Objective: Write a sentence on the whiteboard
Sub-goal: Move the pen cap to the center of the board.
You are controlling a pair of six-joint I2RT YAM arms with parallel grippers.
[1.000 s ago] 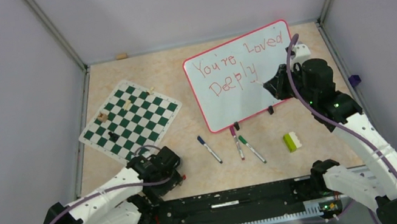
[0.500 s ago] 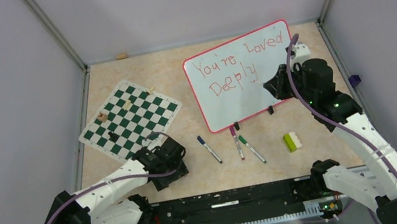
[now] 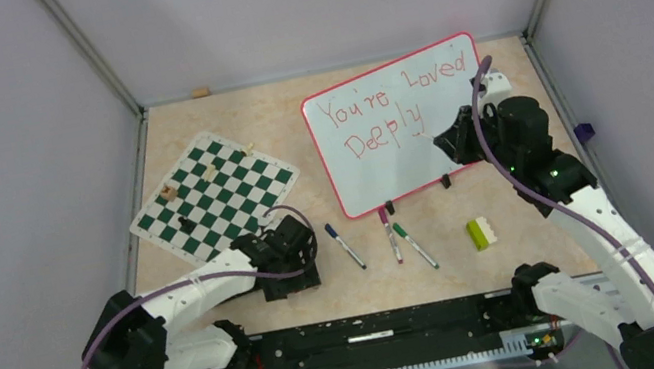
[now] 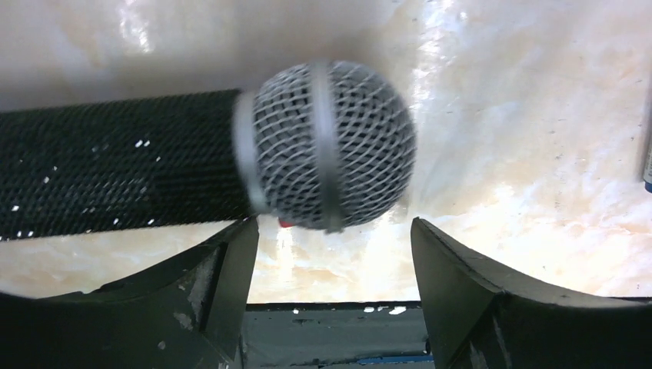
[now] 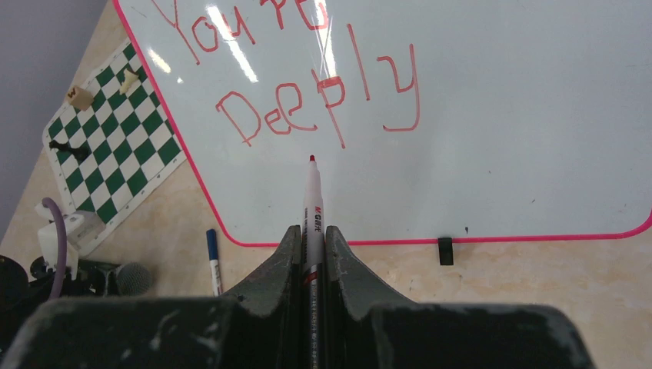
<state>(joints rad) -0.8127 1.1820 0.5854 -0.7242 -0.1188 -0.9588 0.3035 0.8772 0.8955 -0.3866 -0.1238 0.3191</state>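
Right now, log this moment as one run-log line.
right gripper: shut on red marker | tip: at whiteboard under "Deeply", contact unclear | left gripper: open, microphone lying just ahead | text: "You're Loved Deeply"

A microphone (image 4: 330,146) lies on the beige table (image 4: 523,115) just beyond the left gripper (image 4: 334,228), its fingers spread wide

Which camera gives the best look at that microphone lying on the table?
The left wrist view: the microphone fills the frame, its mesh head clear, just beyond the open left gripper. The right wrist view shows it small at lower left; in the top view the left arm hides it.
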